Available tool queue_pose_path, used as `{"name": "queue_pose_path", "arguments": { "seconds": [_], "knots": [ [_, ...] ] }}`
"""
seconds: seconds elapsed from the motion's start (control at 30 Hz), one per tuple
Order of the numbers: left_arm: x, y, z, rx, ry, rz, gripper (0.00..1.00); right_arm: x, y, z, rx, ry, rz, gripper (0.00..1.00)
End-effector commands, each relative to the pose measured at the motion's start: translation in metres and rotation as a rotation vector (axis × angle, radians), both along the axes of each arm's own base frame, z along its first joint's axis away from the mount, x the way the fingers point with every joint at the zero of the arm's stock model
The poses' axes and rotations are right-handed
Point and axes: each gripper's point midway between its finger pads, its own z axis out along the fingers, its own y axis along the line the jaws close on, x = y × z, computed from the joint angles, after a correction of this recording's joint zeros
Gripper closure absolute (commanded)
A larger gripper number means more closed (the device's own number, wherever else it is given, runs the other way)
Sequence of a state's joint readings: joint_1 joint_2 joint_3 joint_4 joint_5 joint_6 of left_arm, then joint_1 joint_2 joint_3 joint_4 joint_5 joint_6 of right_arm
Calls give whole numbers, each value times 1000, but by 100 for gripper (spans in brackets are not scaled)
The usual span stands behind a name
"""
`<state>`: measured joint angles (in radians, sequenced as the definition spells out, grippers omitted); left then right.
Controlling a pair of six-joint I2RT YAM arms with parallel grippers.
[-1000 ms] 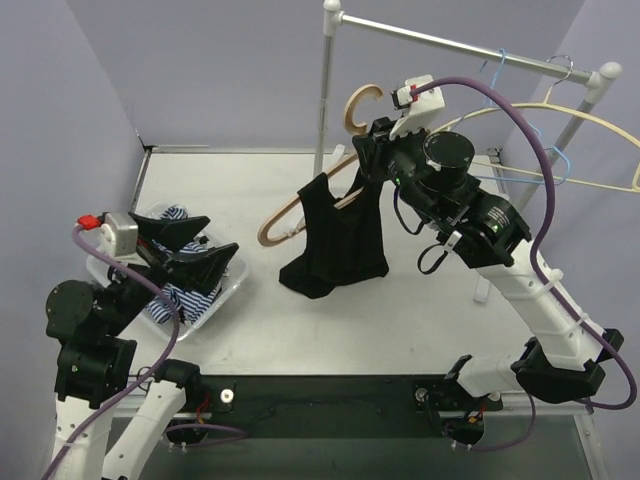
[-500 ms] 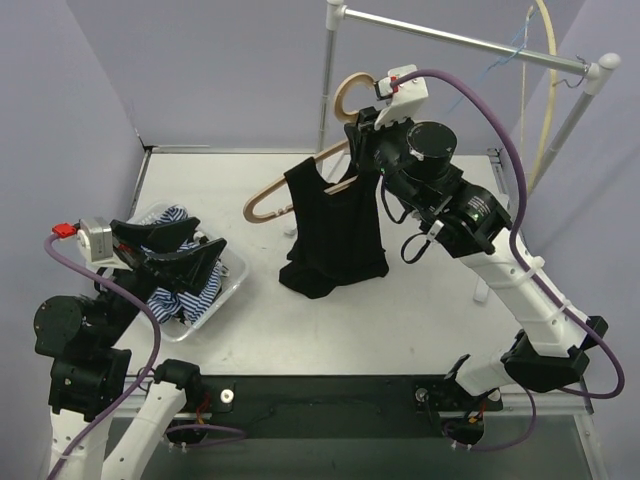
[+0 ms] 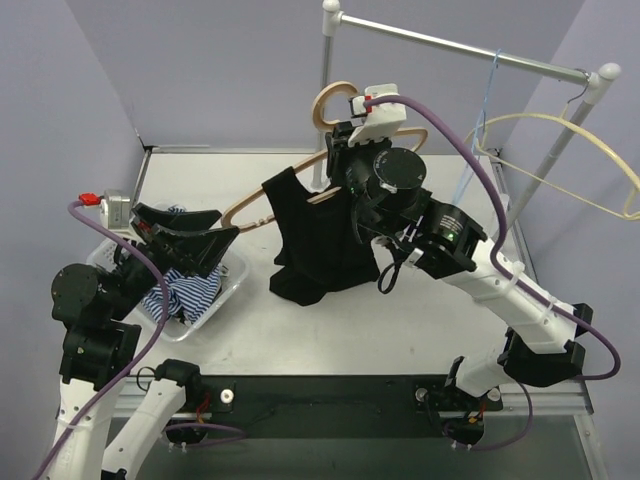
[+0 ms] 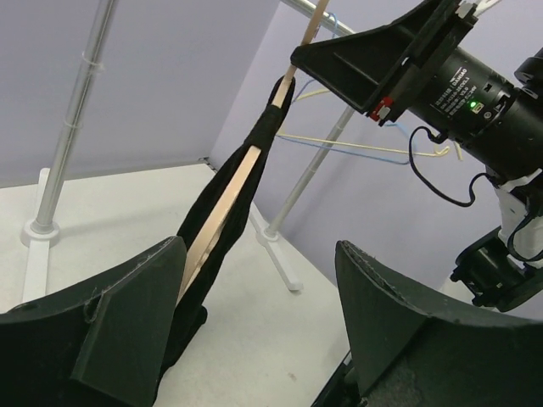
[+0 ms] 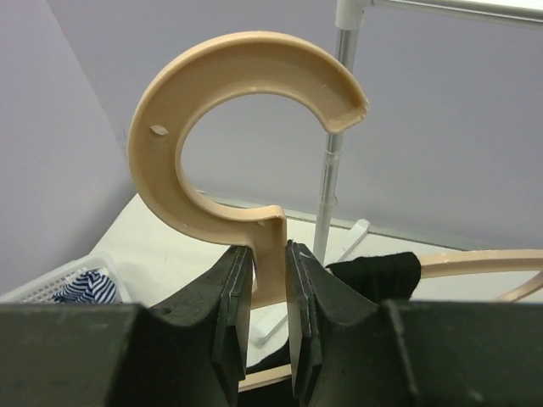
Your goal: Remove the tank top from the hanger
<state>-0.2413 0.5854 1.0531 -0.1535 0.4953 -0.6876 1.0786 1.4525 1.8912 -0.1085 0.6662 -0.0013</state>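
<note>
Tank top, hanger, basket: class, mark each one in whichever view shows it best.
tank top (image 3: 325, 240), top external view, middle of the black fabric.
hanger (image 5: 170, 110), right wrist view, left curve of the hook.
basket (image 3: 228, 285), top external view, near right wall.

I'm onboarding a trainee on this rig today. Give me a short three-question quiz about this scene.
1. True or false: the right gripper is clamped on the neck of the hanger.
2. The tank top is: A) draped on the hanger, B) fully off it, C) out of view.
3. Fill in: the left gripper is ____ and holds nothing.

Key: 1 true; 2 A; 3 open.
</note>
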Motion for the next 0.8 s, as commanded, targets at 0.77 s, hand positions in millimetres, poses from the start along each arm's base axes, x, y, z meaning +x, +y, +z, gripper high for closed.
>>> {"name": "queue_pose_path", "arguments": {
  "seconds": [0.77],
  "knots": [
    [-12, 27, 26, -61, 11, 145, 16, -9, 23, 19, 172, -33, -114, 100]
  ]
}}
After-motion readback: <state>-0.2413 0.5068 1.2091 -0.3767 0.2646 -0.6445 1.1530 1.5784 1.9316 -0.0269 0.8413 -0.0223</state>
